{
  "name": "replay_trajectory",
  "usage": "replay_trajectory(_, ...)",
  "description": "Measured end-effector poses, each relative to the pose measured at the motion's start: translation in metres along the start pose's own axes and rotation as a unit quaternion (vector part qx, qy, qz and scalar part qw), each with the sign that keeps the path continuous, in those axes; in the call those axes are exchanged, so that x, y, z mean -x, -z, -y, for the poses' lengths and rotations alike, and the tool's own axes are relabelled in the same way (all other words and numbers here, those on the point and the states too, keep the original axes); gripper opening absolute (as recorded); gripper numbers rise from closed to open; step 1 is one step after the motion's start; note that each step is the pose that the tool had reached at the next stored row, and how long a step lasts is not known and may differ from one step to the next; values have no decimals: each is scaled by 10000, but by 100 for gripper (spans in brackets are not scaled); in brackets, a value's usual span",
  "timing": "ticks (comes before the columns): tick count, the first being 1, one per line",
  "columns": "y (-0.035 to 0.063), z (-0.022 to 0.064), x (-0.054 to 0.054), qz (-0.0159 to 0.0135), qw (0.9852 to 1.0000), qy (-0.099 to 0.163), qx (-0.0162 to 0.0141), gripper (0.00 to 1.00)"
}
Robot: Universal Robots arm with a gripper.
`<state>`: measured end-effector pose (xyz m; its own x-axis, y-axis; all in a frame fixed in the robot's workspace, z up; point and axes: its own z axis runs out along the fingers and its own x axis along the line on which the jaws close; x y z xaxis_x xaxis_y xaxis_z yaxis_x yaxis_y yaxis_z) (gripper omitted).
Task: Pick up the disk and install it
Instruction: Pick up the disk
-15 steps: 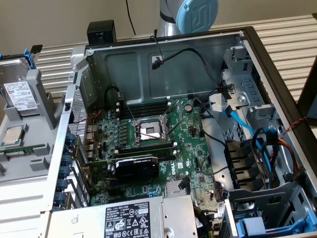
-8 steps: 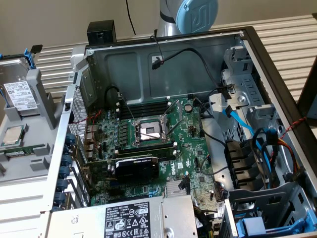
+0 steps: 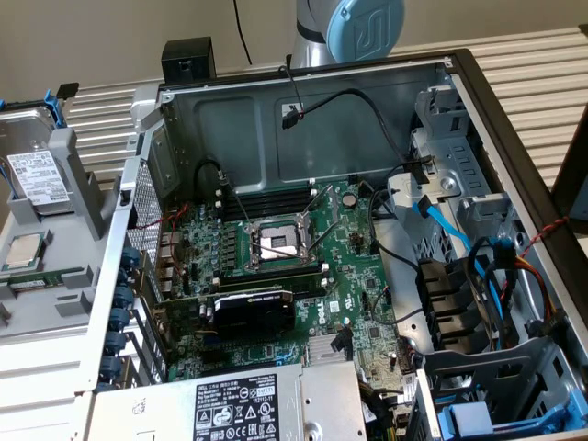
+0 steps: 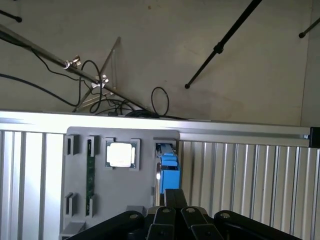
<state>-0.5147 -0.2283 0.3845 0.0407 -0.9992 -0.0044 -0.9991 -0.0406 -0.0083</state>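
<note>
Here the disk (image 3: pixel 37 175) stands on edge in a slot of a grey fixture (image 3: pixel 81 184) at the exterior view's left, outside the open computer case (image 3: pixel 322 119). Its long axis runs near upright, leaning slightly. The blue carrier frame is at the upper end, and the white labelled face is turned toward the exterior camera.

In the wrist view the disk (image 4: pixel 169 175) appears edge-on in the same fixture (image 4: pixel 125 200), as a thin silver edge beside the blue frame. The fixture also carries a processor (image 3: pixel 23 248) lying flat in a square recess and a memory module (image 4: pixel 90 175) in a narrow slot.

The black jaws, in the wrist view's foreground, are clenched together on nothing, and the disk stands free in its slot. The arm (image 3: pixel 349 28) rises behind the case's far wall.

Inside the case lie:
- a motherboard (image 3: pixel 367 276) with an open processor socket (image 3: pixel 276 241);
- a graphics card (image 3: pixel 253 308);
- a grey power supply (image 3: pixel 276 404);
- a second blue-fronted carrier (image 3: pixel 478 423), at the exterior view's lower right.

Fixture and case rest on a ribbed aluminium counter (image 3: pixel 524 64). Beyond its edge the wrist view shows a pale beige surface crossed by black cables (image 4: pixel 160 100) and stand legs (image 4: pixel 220 47).
</note>
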Motion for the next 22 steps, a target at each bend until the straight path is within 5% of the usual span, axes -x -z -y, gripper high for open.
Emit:
replay_trajectory(8, 0, 0, 0, 0, 10000, 0, 0, 11)
replay_trajectory(17, 0, 0, 0, 0, 10000, 0, 0, 54)
replay_trajectory(22, -24, 0, 0, 0, 10000, 0, 1, 65)
